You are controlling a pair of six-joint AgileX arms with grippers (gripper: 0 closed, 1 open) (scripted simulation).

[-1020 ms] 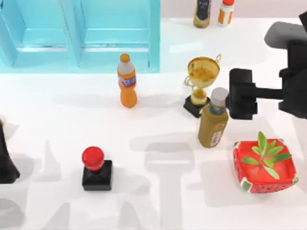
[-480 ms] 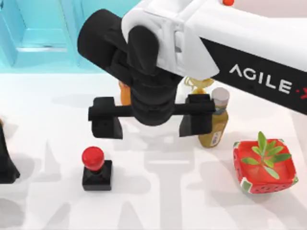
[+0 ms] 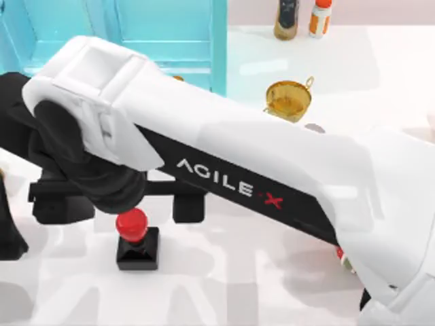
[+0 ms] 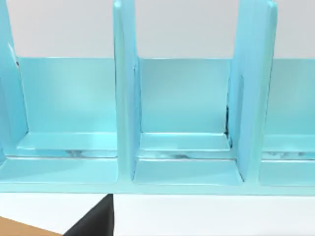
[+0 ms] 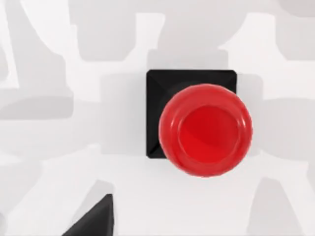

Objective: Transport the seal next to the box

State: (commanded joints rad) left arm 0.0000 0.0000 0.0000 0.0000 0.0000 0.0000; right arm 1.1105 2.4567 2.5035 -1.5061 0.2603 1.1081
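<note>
Left gripper (image 3: 10, 241) parked at the table's left edge; finger state cannot be determined. Right gripper (image 3: 119, 204) hangs with fingers spread wide and released, one to each side, above the seal (image 3: 136, 239). Seal stands upright on the table (image 3: 224, 292), directly below and slightly nearer than the gripper's centre, not touched. Cyan cabinet (image 3: 163, 34) lies beyond the gripper. Gold trophy (image 3: 289, 100) stands well to its right.
</note>
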